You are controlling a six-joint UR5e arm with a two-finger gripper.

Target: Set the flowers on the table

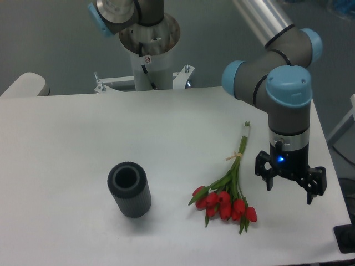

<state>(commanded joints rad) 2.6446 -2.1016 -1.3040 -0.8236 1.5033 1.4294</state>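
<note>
The flowers (pixel 227 194), red tulips with green stems tied by tan string, lie flat on the white table (pixel 83 138), blooms toward the front edge and stem ends pointing back. My gripper (pixel 289 191) hangs to their right, well above the tabletop. Its fingers are spread open with nothing between them, and a clear gap separates it from the bunch.
A dark grey ribbed cylinder vase (pixel 129 189) stands upright at the front left of the flowers. The arm's base column (pixel 150 50) rises behind the table's far edge. The table's right edge runs close beside the gripper.
</note>
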